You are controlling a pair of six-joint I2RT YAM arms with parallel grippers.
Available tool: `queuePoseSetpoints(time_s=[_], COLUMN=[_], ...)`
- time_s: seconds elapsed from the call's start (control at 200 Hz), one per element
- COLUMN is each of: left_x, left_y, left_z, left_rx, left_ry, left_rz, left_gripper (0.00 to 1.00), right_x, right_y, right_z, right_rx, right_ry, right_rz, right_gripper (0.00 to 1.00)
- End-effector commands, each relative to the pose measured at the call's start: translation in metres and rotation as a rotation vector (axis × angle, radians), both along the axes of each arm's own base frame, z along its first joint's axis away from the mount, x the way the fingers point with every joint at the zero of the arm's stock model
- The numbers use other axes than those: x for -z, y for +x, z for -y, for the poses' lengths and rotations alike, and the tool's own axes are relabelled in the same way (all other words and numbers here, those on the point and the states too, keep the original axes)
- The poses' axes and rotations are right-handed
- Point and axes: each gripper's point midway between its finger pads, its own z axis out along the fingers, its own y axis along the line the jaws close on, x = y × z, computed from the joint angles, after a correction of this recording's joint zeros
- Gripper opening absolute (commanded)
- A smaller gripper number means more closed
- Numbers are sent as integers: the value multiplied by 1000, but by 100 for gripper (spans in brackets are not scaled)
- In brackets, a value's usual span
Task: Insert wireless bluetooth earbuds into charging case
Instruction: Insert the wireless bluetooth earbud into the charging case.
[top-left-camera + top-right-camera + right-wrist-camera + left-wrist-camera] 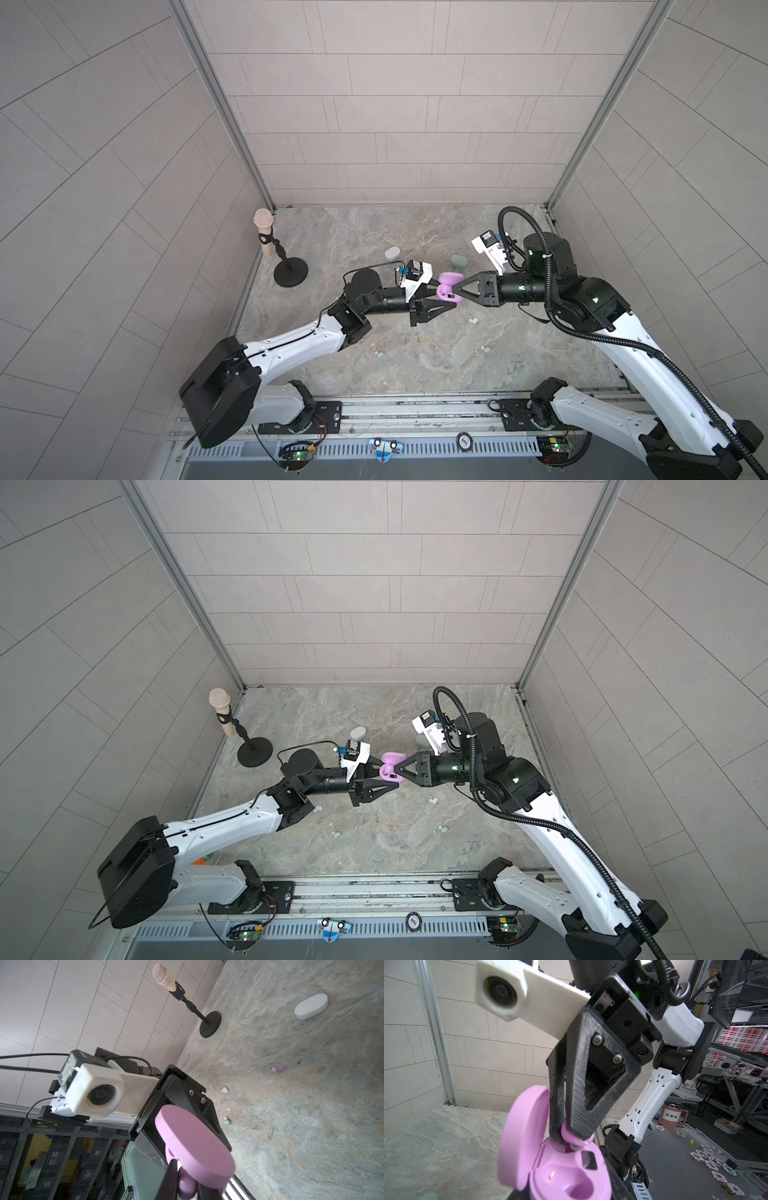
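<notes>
While sweeping in from the left, picking up the microphone point(263, 232) first, standing on its black stand point(291, 272) at the far left corner of the tabletop point(353, 232). Sliding right, passing the white case point(392, 252), lying flat and closed, well apart from the action. Nearer the front edge, spotting a mint-green earbud point(379, 354) loose on the stone.

Now into the middle: watching the left claw point(445, 294) reaching in, clamped on the lilac case point(448, 286) and holding it up off the tabletop, lid swung open and standing upright. Looking through the left wrist view, seeing two sockets in the case, the nearer one bare. Facing it head-on from the other side, finding the right claw point(458, 289) with its fingertips pinched together on a lilac earbud point(570, 1135), holding it at the mouth of the farther socket, right beside the hinge; seated or not, impossible to tell. Catching a second lilac earbud point(278, 1067) in the right wrist view, lying loose on the tabletop, well apart from the held case.

Carrying on right, finding the mint-green case point(458, 261) resting on the tabletop just behind the two claws, then a white earbud point(472, 320) loose nearer the front, and furthest right a second mint-green earbud point(485, 349), also lying free.
</notes>
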Motion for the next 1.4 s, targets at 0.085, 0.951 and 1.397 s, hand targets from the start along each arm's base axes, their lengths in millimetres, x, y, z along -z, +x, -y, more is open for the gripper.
queuePoseSetpoints(time_s=[0.085,0.951,1.397], left_x=[-29,-6,5], left_y=[-8,11,42], left_z=[-2,-17,-79], left_rx=[23,-62,-297], left_ry=[-56,-19,43], left_rz=[58,15,-3], left_gripper=[19,19,18], right_x=[1,-31,19], right_y=[-1,-16,5], right_z=[3,8,18], right_rx=[8,8,105], right_ry=[-30,-78,-229], right_rz=[30,88,58], right_gripper=[19,62,68])
